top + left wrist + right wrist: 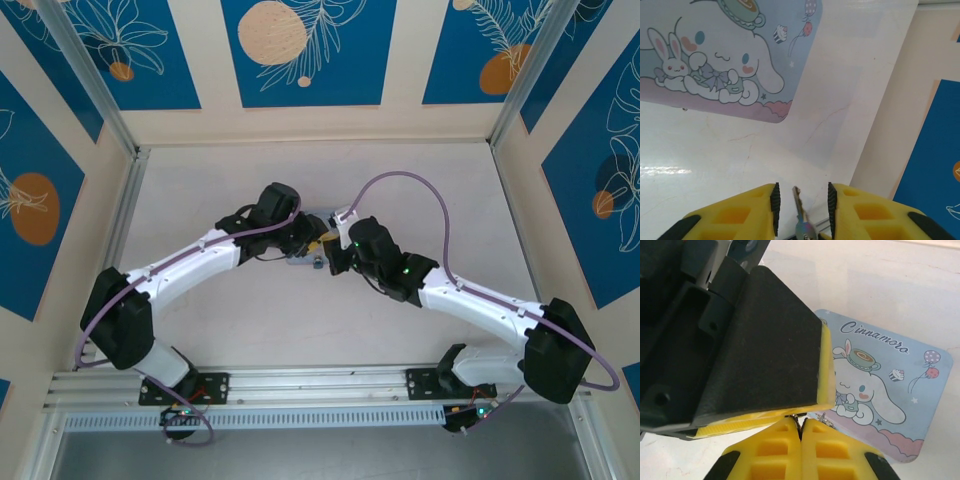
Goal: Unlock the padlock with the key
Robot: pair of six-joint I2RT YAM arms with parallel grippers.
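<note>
From above, the left gripper [310, 245] and right gripper [335, 256] meet over the tin [300, 263], and anything between them is too small to read. At the left wrist, the key [799, 205] stands between parted jaws with a gap on either side, its bow cut off below. At the right wrist, the jaws are pressed shut, with a dark speck at their tips that I cannot identify.

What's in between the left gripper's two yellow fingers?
The key, thin and pointing away from the wrist. It lies between the fingers of the left gripper, with a small gap on each side. The left wrist view shows it.
</note>
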